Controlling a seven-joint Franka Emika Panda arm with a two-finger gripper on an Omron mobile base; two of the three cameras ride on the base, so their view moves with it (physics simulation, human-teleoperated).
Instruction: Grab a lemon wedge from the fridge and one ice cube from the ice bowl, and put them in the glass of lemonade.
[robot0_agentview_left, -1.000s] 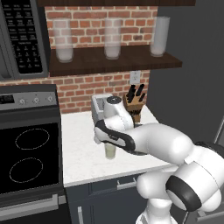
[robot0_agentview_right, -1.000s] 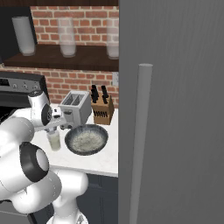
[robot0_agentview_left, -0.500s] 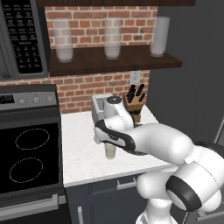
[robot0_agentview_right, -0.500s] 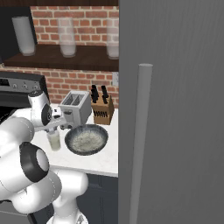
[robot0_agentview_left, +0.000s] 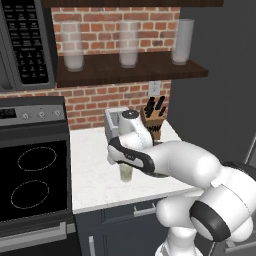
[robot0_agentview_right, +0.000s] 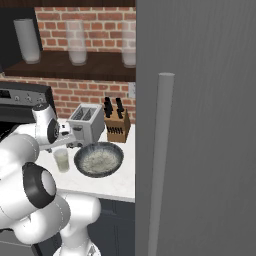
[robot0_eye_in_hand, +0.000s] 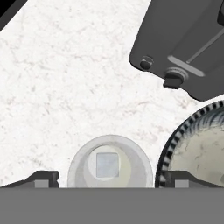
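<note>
- the gripper (robot0_eye_in_hand: 109, 179) hangs right over the glass of lemonade (robot0_eye_in_hand: 110, 168), and its two dark fingertips (robot0_eye_in_hand: 41, 178) stand wide apart, one on each side of the glass, holding nothing.
- a small pale square ice cube (robot0_eye_in_hand: 107, 165) sits inside the glass, seen from above.
- the glass stands on the white counter (robot0_agentview_left: 95, 170), just left of the ice bowl (robot0_agentview_right: 99, 160) and near the front edge.
- the ice bowl is wide, dark and round, with whitish speckled stuff in it.
- the silver toaster (robot0_agentview_right: 87, 122) stands behind the bowl, by the brick wall (robot0_agentview_right: 75, 95).
- a wooden knife block (robot0_agentview_right: 116, 125) with black handles stands just right of the toaster.
- the fridge (robot0_agentview_right: 200, 125) is the tall dark grey thing on the right, with its door shut and a long pale bar handle (robot0_agentview_right: 159, 160).
- a black stove (robot0_agentview_left: 32, 175) sits left of the counter, and a microwave (robot0_agentview_left: 25, 42) hangs above it.
- three tall frosted jars (robot0_agentview_left: 128, 44) stand on the dark shelf (robot0_agentview_left: 130, 72) up on the wall.
- i cannot tell where the lemon wedge is.
</note>
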